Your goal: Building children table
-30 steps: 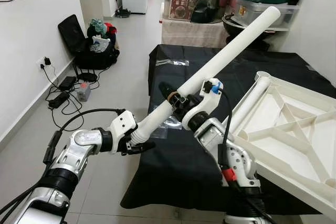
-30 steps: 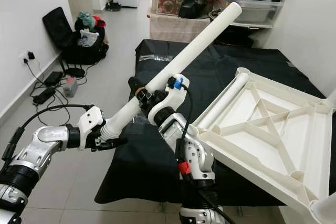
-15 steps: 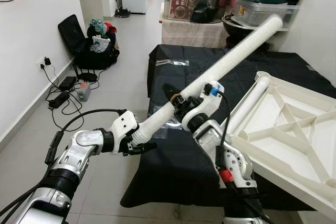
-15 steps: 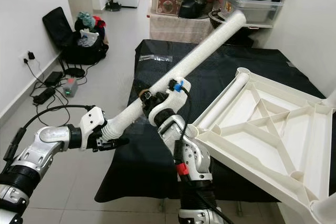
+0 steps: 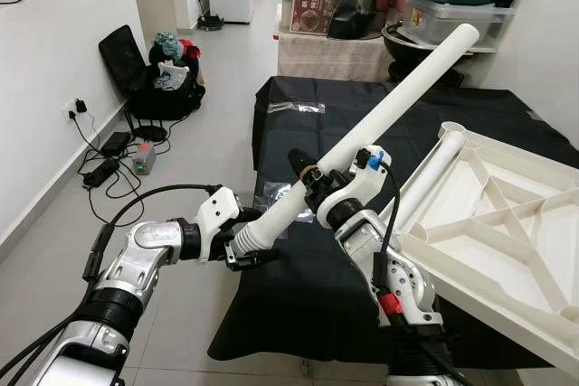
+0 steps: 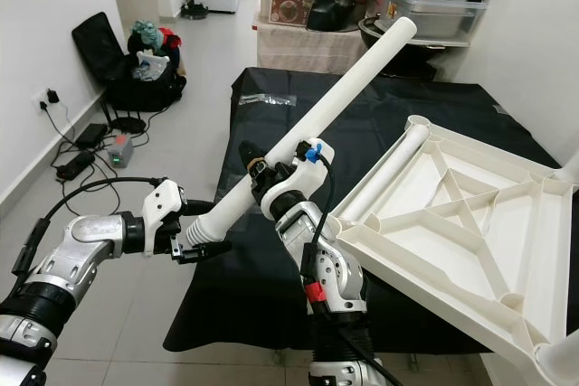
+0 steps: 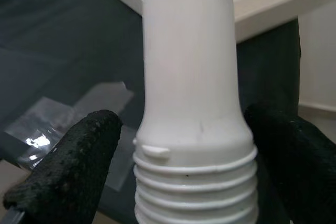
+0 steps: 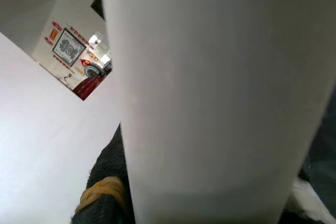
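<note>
— So where's the table leg [image 5: 380,124]?
— Slanting above the black cloth [image 5: 344,178], near the upturned tabletop [image 5: 507,223]. Right gripper [image 5: 312,178] clamps its middle; left gripper's [image 5: 242,243] 2 fingers [image 7: 79,156] flank the threaded end, apart.

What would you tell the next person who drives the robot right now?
Right gripper: jaws shut on the white leg, mid-length, holding it slanted in the air above the black cloth.
Left gripper: at the leg's threaded end, jaws either side; left wrist view shows gaps, so it looks open.
Tabletop: upside down on the cloth, to the right, one leg lying in it.
Done: two legs stand in the tabletop's right-hand corners.
Left: bring the threaded end to a corner socket and screw it in.
</note>
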Tool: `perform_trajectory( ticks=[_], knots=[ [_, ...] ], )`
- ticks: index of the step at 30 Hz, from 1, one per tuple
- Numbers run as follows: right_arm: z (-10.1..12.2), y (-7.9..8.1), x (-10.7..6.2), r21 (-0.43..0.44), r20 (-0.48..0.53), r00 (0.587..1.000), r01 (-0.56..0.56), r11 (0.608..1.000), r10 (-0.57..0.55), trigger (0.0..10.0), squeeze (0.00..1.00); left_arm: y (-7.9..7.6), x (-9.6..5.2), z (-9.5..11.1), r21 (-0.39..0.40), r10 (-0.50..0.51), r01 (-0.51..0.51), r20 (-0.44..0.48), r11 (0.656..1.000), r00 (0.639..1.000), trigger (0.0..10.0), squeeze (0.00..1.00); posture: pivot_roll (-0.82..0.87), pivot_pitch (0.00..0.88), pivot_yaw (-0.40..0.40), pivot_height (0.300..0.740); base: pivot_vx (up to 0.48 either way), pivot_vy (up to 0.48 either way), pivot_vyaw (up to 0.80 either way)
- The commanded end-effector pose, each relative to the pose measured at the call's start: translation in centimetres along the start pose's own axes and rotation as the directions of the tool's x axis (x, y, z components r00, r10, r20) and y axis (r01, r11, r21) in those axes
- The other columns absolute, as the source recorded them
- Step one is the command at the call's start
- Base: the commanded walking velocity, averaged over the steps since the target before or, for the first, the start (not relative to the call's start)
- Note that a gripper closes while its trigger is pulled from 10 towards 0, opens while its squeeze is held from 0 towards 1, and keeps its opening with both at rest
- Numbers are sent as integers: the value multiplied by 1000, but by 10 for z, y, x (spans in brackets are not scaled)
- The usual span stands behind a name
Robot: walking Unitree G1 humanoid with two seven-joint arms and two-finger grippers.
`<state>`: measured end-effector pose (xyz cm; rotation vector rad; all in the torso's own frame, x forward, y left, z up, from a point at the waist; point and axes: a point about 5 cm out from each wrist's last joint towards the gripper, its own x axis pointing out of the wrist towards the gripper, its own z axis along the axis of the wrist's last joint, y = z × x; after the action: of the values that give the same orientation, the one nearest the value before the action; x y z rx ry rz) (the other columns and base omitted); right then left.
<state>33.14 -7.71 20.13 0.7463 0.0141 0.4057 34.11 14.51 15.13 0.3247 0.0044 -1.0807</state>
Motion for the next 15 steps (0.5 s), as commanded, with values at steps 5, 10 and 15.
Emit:
perform_trajectory(
  ticks=[5,10,15],
  knots=[
    [31,-11,4,-78,165,983,90,993,-76,0,0,7,-3,10,-11,63,-62,53,998,997,10000,1000,65,0,-56,740,0,0,0],
    [83,-24,1,-219,287,956,127,967,-60,0,0,9,-7,4,-35,140,-139,48,990,989,10000,1000,60,0,-55,740,0,0,0],
    [111,-29,-4,-389,320,947,144,910,-13,0,0,9,-10,0,-69,188,-184,56,981,981,10000,1000,61,0,-63,740,0,0,0]
  ],
)
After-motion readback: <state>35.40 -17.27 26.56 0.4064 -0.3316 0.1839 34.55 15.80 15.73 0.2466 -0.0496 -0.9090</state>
